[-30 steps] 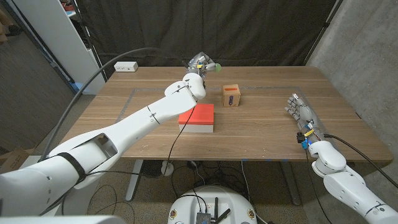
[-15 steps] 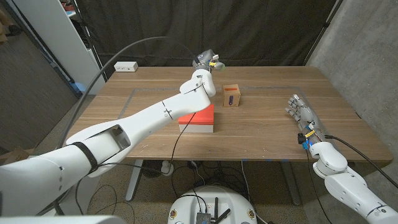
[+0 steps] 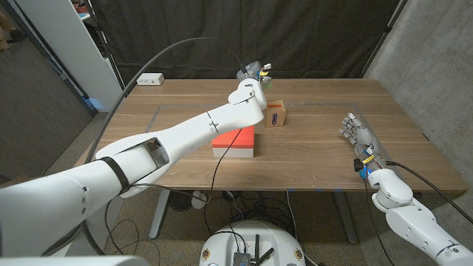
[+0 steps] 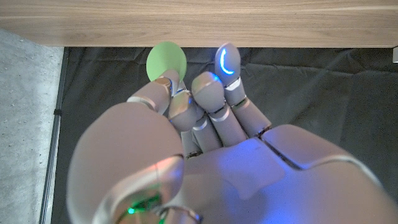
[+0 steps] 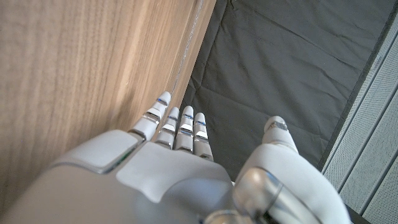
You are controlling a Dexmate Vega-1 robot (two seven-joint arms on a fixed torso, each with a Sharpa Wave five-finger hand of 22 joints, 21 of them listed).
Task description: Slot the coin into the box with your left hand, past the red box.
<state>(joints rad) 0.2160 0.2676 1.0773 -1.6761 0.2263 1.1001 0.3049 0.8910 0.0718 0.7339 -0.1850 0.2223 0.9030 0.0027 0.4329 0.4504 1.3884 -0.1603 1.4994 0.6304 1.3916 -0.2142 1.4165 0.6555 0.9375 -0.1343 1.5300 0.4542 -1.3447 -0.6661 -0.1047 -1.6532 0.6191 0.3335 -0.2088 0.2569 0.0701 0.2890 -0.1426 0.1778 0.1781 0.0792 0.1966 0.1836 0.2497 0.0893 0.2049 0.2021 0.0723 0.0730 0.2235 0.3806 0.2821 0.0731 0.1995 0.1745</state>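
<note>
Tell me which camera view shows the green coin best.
The left wrist view: the round green coin shows as a full disc pinched at the left hand's fingertips. In the head view it is only a tiny green speck above the small wooden box. The right wrist view looks along the table edge.

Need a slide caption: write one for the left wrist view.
Left hand pinches the green coin above the table top.
</note>
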